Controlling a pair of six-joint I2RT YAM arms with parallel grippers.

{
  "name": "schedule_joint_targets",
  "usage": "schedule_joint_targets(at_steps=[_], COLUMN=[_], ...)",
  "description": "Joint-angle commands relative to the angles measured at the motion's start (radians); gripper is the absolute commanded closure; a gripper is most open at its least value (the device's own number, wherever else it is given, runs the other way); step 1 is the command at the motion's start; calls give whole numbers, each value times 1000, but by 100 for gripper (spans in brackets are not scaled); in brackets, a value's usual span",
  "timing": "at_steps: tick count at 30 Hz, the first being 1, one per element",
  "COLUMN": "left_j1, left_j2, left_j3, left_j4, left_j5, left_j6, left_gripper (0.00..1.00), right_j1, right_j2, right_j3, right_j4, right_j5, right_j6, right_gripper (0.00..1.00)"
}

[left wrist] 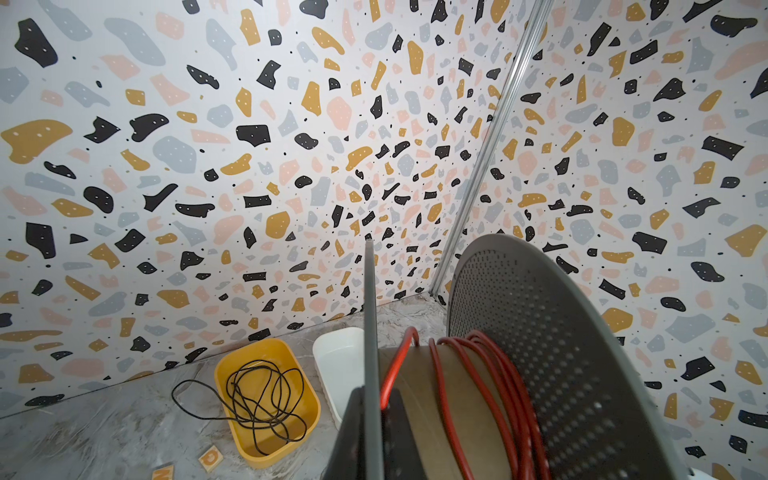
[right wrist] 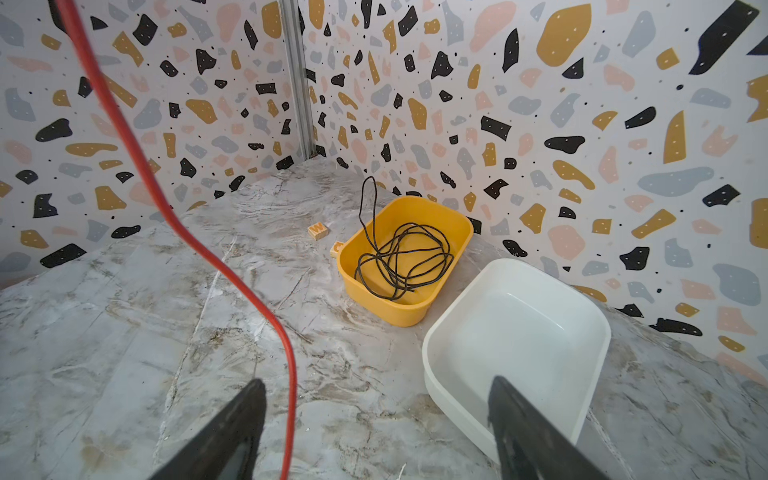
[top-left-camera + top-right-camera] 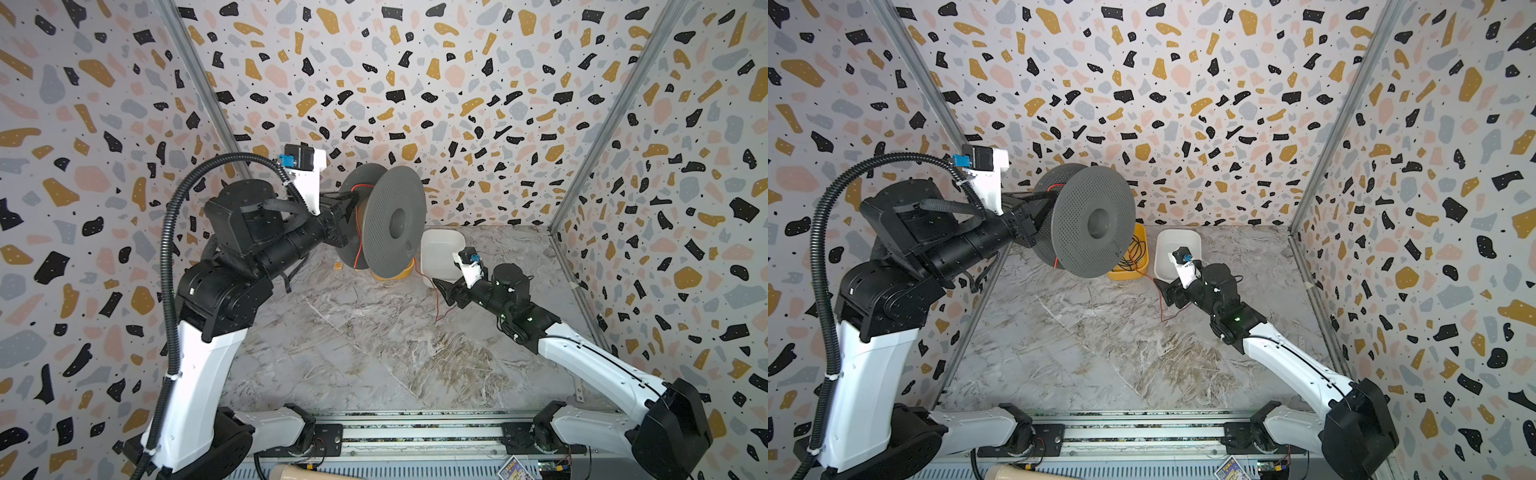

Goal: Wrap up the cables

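Two tubs (image 2: pixel 415 316) sit behind while left claw (image 3: pixel 348 204) pinches spool (image 3: pixel 386 195), right claw (image 2: pixel 378 381) gapes around red wire (image 2: pixel 293 374).

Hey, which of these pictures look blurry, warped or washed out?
Right wrist view: the right claw and the red wire near the lens look soft, the yellow tub crisp. Left wrist view: the wall post bows, wide-angle warp. Both top views: even light, the white tub nearly washed out.

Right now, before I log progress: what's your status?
Left gripper shut on spool, raised. Right gripper open, red wire running loose between its jaws. Wire partly wound. White tub close by right gripper.
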Motion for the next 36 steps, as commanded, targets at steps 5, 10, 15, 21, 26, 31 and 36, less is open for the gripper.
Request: schedule_joint_targets(at_steps=[5,10,15,21,26,31,36], left_j1=[7,7,7,7,7,6,6], left_j2=[-29,-28,-36,-40,-37,-27,-8], left_j3=[24,28,8,-6,-9,-33,-97], left_j4=[156,158,169,179,178,175,176], left_j5=[-5,-4,-7,-11,-19,-83,-283], left_j6=[-2,-2,-8,-14,-16,-25,-33], left_gripper=[100,100,100,100,100,100,100], right_j1=[-1,0,14,82,94,160,284], right_j2=[-10,-66,-56,57,133,154,150], right_j3=[-40,-78,-111,-85,-69,-71,-54], right_j4=[54,56,105,144,153,145,120], right_j5=[-71,-99,-180,-115,-81,0,131], right_j6=[-5,7,35,58,90,86,34], right_gripper=[19,19,18,24,43,80,98])
